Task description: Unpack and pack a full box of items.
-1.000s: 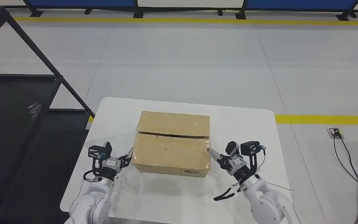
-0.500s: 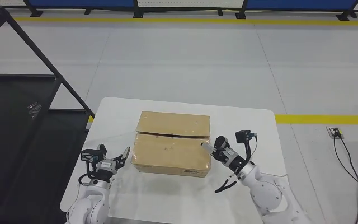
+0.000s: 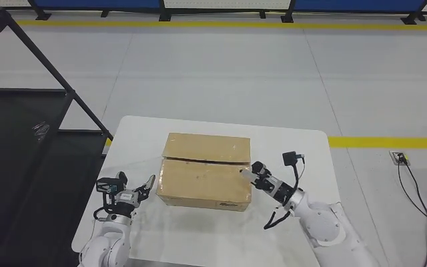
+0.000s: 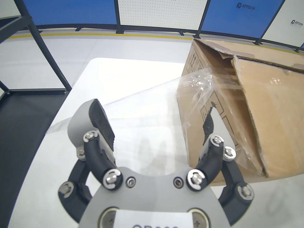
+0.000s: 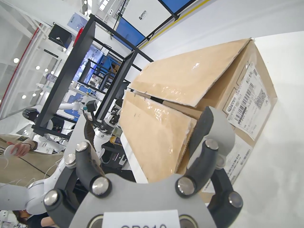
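Observation:
A closed brown cardboard box [image 3: 207, 170] sits mid-table, its two top flaps meeting along a lengthwise seam. A strip of clear tape [image 4: 152, 96] peels off the box's left end [image 4: 261, 119] and trails over the table. Just left of the box's near-left corner, my left gripper [image 3: 143, 187] [image 4: 156, 124] is open and holds nothing. At the near-right corner my right gripper [image 3: 250, 172] [image 5: 147, 129] is open and straddles the end of the near flap [image 5: 156, 129]. One of its fingers [image 5: 209, 124] is beside the labelled end wall [image 5: 247, 96]; the other is over the top.
The white table [image 3: 300, 150] has bare surface on all sides of the box. A black metal rack [image 3: 40, 133] stands off the table's left edge. Behind the table lies open floor with a yellow line.
The right gripper moved left to the box's near-right corner and now straddles the flap end. The left gripper drew back from the box a second ago and has since stayed put.

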Available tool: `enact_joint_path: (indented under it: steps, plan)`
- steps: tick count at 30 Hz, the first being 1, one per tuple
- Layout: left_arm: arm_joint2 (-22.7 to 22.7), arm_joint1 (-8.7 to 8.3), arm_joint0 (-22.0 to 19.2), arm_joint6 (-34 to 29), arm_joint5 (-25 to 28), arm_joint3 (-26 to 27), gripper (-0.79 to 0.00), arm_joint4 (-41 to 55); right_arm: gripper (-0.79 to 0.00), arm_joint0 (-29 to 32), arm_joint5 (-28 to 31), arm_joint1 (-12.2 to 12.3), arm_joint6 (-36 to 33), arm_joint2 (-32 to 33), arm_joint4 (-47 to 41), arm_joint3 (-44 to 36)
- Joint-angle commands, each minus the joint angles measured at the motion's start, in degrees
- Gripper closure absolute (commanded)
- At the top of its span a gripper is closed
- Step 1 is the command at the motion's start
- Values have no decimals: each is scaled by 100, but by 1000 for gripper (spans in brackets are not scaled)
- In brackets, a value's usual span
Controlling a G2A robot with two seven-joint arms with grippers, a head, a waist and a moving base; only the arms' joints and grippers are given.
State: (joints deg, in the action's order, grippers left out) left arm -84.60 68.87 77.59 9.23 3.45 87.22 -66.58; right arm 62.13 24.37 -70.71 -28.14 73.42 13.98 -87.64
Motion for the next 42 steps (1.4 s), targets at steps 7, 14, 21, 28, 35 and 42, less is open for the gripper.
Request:
enact_joint_path:
  steps: [7, 14, 21, 28, 35, 42]
  plan:
    - [-25, 3, 28, 6, -13, 57, -785, 30, -785, 81, 567, 59, -552, 207, -970, -96]
    - [-143, 13, 111, 104, -49, 258, -785, 117, -785, 358, 977, 147, -975, 460, -1422, -461]
    - [-201, 12, 166, 164, 29, 378, -785, 144, -785, 718, 1343, 243, -1405, 641, -1529, -885]
    - [-198, 13, 179, 154, 87, 417, -785, 175, -785, 1033, 1583, 331, -1688, 757, -1278, -1220]
    - [-364, -37, 392, 229, 682, 798, -785, -35, -785, 1244, 1618, 405, -1945, 736, -875, -1392]
    - [-553, -101, 706, 385, 1384, 1172, -785, -307, -785, 1336, 1611, 468, -2141, 637, -506, -1469]
